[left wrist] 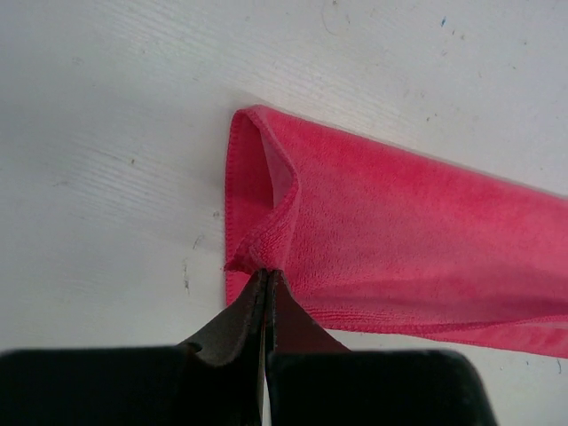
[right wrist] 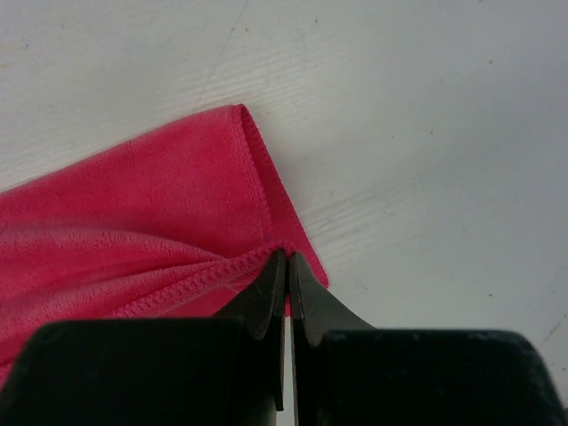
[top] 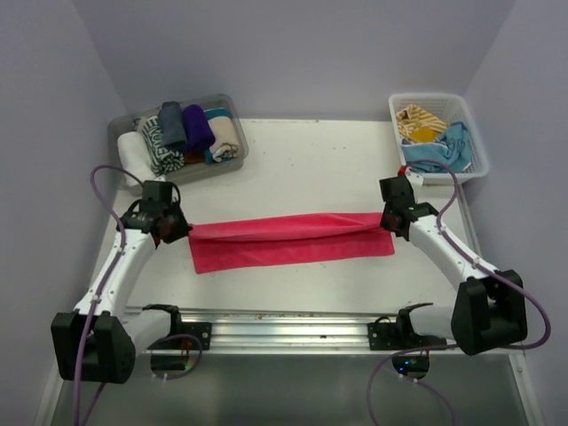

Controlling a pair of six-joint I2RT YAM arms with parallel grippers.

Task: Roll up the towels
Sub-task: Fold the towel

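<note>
As I read the overhead view from my station, item one is the hot pink towel [top: 288,240], a long folded band lying across the middle of the table [top: 319,164] with its upper layer's edge held up between the grippers and running from 9 o'clock to 3 o'clock. Item two: the left gripper [top: 185,232] at the towel's 9 o'clock end, jaws pressed together on the cloth. My left wrist view shows the left gripper [left wrist: 266,275] pinching a corner of the pink towel [left wrist: 399,231], the upper layer puckered into a small ridge at the tips. Item three: the right gripper [top: 388,222] at the 3 o'clock end, likewise clamped. In the right wrist view it [right wrist: 286,257] bites the stitched hem of the towel [right wrist: 133,204], with creases fanning away from the tips. Item four: a clear tray [top: 213,99] at 10 o'clock on the table, holding rolled towels packed side by side, among them a purple one [top: 197,127] and a black-and-white patterned one [top: 160,146]. Item five: a white lattice basket [top: 477,146] at 2 o'clock, holding loose towels, a mustard striped one [top: 419,120] toward its far side and a light blue one [top: 448,146] nearer me.
</note>
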